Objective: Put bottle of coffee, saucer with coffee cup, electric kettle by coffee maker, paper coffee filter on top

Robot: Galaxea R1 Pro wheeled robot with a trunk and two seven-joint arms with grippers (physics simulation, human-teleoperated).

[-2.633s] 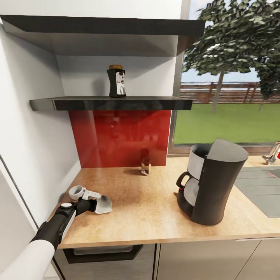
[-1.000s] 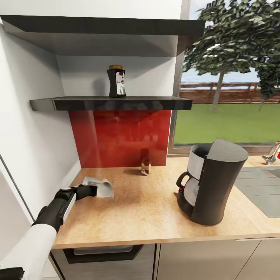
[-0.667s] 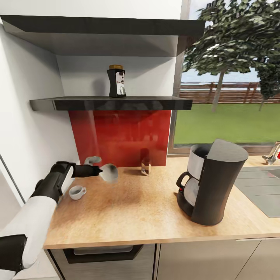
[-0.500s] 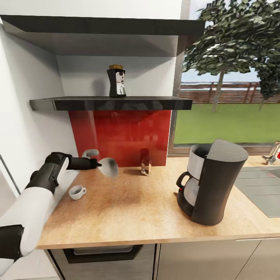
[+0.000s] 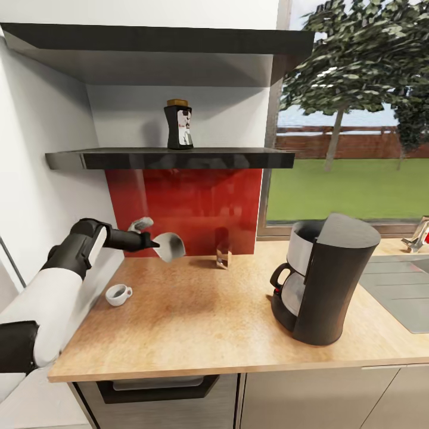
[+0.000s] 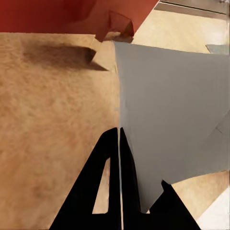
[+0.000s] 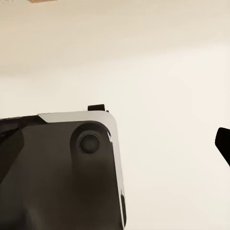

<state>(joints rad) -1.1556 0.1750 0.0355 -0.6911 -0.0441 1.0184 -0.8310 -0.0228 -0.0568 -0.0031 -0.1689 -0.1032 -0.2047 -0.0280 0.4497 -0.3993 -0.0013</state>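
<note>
Left gripper [image 5: 156,243] holds the paper coffee filter [image 5: 170,246] above the kitchen countertop [image 5: 202,322]
Its jaws are pressed together on the filter's edge, in front of the red backsplash [image 5: 190,208]. The coffee cup [image 5: 118,294] sits on the counter below the arm; the coffee maker [image 5: 325,280] stands well apart; the bottle of coffee [image 5: 179,124] stands on the kitchen shelf [image 5: 173,158]. The right gripper's jaws cannot be judged

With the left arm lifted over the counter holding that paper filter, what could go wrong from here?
The left gripper pinches the paper coffee filter only at its edge, so the thin cone may slip or crumple on the way to the coffee maker.

The coffee cup stands on the countertop below the arm; a low sweep might knock it.

A small glass stands near the carry path and might get clipped.
</note>
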